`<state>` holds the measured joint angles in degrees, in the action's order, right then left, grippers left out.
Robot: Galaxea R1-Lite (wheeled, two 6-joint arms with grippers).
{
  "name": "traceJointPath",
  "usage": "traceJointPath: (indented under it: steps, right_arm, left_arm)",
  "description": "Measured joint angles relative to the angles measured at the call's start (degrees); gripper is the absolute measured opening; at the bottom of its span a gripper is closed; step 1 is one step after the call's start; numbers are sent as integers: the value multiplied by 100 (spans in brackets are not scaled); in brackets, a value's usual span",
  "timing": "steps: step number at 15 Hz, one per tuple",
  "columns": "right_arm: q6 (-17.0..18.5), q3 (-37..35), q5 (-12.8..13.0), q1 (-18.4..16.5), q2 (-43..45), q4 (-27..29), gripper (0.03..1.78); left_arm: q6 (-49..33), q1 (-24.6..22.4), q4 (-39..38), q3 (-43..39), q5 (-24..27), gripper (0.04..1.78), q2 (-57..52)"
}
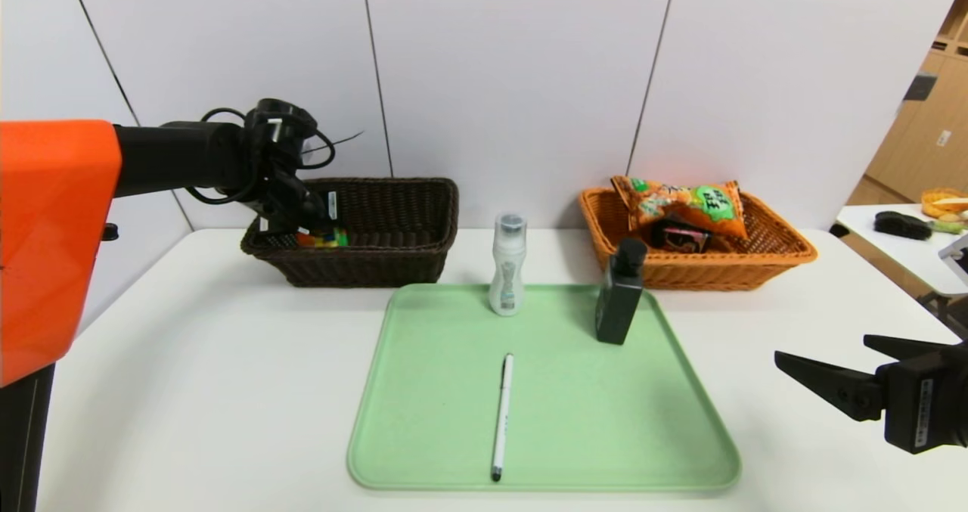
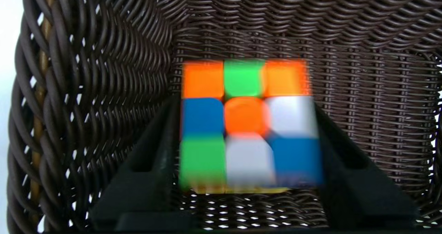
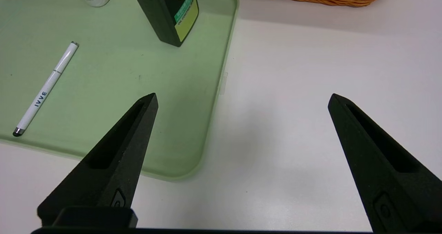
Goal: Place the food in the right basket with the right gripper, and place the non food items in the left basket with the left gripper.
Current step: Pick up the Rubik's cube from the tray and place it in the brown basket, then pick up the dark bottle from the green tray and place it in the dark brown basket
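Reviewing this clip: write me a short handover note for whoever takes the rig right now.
Left gripper: inside the dark left basket, fingers either side of the puzzle cube; grip or release unclear.
Right gripper: open, empty, idle over the table right of the green tray.
Done: snack bag and a small dark packet lie in the orange right basket.
Left: white bottle, dark bottle and pen are on the tray, all apparently non-food for the left basket.
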<state>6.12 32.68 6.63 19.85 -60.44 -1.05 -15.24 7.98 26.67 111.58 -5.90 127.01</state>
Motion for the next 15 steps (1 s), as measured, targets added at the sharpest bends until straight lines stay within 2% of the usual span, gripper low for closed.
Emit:
traceJointPath:
  steps: [3,8,10,12,15]
  right_arm:
    - [0,-38,-10,-1,50,0,171]
    - [24,-74,12,-30,132,-5,171]
    - [27,-79,-18,-56,146,26,171]
    - [29,-102,-27,-61,151,23,171]
    - [29,-127,-29,-63,151,34,171]
  left_arm:
    - [-17,0,-2,11,-29,136,-4]
    - [-72,188,22,11,-46,152,-562]
    - [-291,563,69,-59,-44,156,-1091]
    - [-575,1145,161,-350,-104,160,-1709]
    - [-916,2109,100,-1001,-691,163,-2404]
